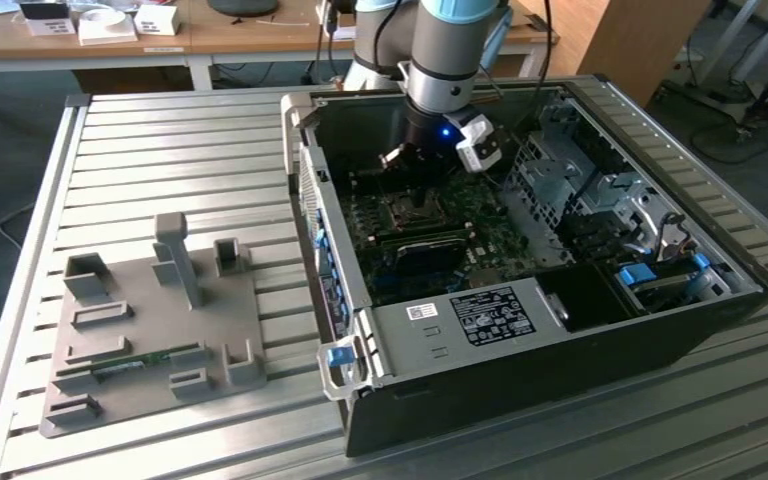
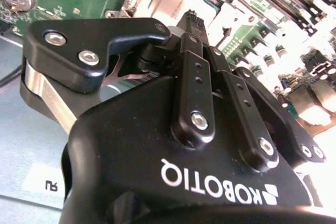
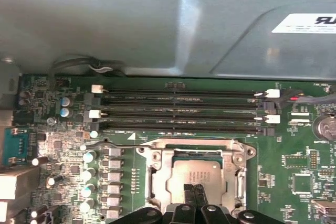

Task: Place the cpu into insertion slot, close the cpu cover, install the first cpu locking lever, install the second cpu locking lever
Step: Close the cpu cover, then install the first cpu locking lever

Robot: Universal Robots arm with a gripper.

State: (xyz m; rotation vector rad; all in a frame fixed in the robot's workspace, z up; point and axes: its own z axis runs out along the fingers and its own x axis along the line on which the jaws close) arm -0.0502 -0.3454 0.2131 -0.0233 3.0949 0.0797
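Jaws closed together — the gripper hangs over the seated cpu.

Exterior view: bright, even room light; the ribbed table shines pale, with no hard shadows.
Centre of frame: the computer case walls shade the motherboard, which lies dim.
Upper centre: a small blue light glows on the arm.
Second wrist view: the board burns out to white glare behind the gripper, and its black body carries a sheen.
First wrist view: flat, hazy light on a grey case wall.
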